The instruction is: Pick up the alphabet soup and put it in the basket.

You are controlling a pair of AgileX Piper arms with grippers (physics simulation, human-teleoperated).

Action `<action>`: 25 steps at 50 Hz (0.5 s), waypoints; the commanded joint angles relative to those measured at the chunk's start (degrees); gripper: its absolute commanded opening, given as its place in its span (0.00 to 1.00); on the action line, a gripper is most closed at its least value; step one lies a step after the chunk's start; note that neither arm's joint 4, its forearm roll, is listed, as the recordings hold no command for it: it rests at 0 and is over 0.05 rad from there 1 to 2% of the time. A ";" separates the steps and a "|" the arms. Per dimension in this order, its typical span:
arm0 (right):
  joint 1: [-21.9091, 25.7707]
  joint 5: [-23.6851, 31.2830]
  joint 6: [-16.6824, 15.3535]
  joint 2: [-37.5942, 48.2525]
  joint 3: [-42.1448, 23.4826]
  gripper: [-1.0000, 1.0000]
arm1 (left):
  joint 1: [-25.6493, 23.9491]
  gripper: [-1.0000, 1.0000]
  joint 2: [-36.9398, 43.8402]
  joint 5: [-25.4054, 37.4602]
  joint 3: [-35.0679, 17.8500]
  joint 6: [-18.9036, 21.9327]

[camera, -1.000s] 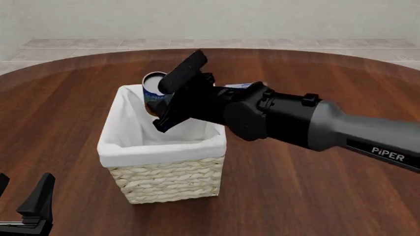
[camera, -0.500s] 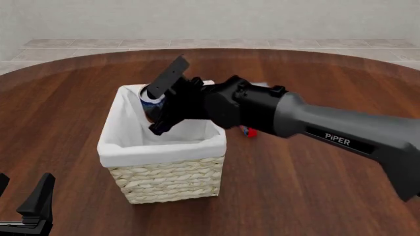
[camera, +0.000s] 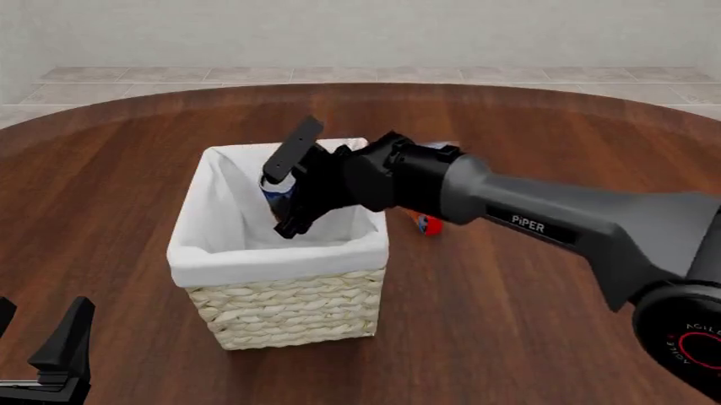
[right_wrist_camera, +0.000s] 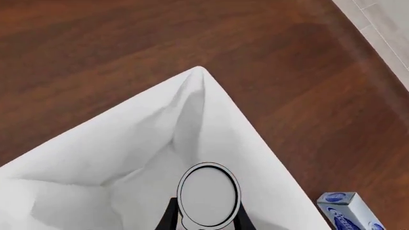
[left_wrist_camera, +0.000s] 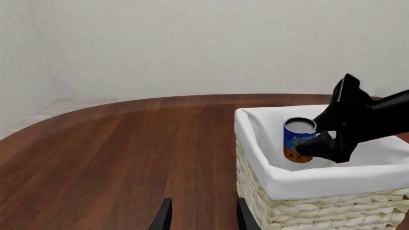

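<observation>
The alphabet soup point(left_wrist_camera: 299, 140), a small can with a silver top and a blue and orange label, hangs upright inside the basket point(camera: 276, 257), its top about level with the white cloth rim. My right gripper point(camera: 287, 192) is shut on it, one finger on each side, as the right wrist view shows around the can's top point(right_wrist_camera: 208, 194). In the front view the arm hides most of the can point(camera: 275, 196). My left gripper point(camera: 34, 333) is open and empty at the near left table edge, well short of the basket.
A small orange-red box point(camera: 426, 224) lies on the table just right of the basket, partly under the right arm. A flat blue-and-white box point(right_wrist_camera: 345, 208) lies beyond the basket's far right corner. The wooden table point(camera: 541, 337) spreads all around.
My right gripper has moved down and towards me with the can, from above the basket's far rim to inside the basket. The left arm has not moved.
</observation>
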 commanded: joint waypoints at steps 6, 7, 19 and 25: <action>0.25 2.00 0.15 1.51 -0.40 0.00 | 0.00 1.00 0.00 0.00 0.00 0.00; 0.03 1.97 -0.28 1.67 -0.37 0.00 | 0.00 1.00 0.00 0.00 0.00 0.00; -0.42 2.17 -0.47 1.81 -1.31 1.00 | 0.00 1.00 0.00 0.00 0.00 0.00; -1.08 2.26 -0.98 2.06 -2.09 1.00 | 0.00 1.00 0.00 0.00 0.00 0.00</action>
